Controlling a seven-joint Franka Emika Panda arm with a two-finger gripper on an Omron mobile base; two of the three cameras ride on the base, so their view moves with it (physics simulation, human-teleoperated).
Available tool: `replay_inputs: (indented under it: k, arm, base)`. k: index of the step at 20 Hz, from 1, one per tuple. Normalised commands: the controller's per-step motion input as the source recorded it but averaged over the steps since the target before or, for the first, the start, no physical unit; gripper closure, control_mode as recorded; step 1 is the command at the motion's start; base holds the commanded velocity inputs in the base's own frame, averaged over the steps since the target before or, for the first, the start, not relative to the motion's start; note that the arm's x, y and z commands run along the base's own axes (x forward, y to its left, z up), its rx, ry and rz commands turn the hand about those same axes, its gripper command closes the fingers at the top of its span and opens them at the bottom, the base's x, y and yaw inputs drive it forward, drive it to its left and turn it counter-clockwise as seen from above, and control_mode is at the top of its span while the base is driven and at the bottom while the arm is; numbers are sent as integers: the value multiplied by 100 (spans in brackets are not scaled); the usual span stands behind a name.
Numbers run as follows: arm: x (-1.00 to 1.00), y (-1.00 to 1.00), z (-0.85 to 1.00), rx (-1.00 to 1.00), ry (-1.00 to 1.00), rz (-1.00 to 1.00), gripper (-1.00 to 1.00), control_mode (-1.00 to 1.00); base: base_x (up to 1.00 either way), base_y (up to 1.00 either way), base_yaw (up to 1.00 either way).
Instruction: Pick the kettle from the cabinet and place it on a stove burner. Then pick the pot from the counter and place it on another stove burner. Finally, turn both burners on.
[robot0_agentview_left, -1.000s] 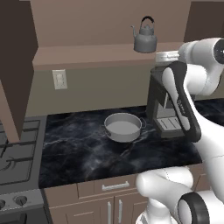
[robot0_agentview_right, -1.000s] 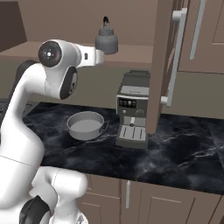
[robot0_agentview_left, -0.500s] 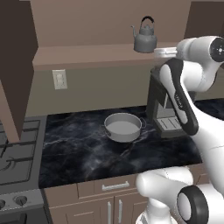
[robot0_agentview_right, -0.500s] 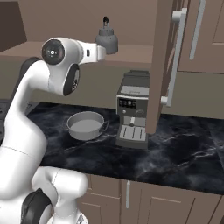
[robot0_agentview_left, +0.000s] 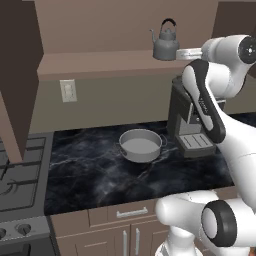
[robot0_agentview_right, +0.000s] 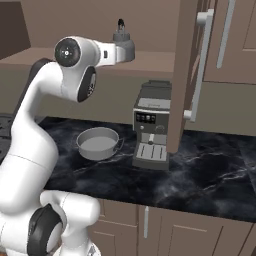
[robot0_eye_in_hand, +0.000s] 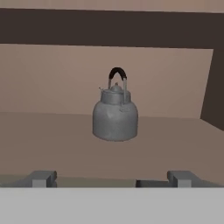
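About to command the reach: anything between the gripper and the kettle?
Nothing visible. In the hand view the gripper is open and faces the kettle across bare shelf board of the cabinet; the kettle stands upright and apart from the fingertips.

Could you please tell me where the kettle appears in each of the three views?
Left base view: kettle upper right of centre, on the cabinet shelf.
Right base view: kettle near the top, left of centre, partly behind the arm.
Hand view: kettle in the centre, upright on the shelf.
Shared landmark: the shelf under it.
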Motion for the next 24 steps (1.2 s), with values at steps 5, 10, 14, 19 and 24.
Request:
replay_inputs:
  k: [5,10,14,19,24]
  arm:
    - [10,-6,5,0,-5,0,-100,-100]
    - [17,-8,6,0,-6,0,-100,-100]
    - [19,-3,10,0,-1,0,-100,-100]
    - [21,0,12,0,0,0,-100,-100]
    - [12,0,9,0,0,0,-100,-100]
  base:
    - [0,0,0]
    - [0,0,0]
    - [0,0,0]
    - [0,0,0]
    - [0,0,0]
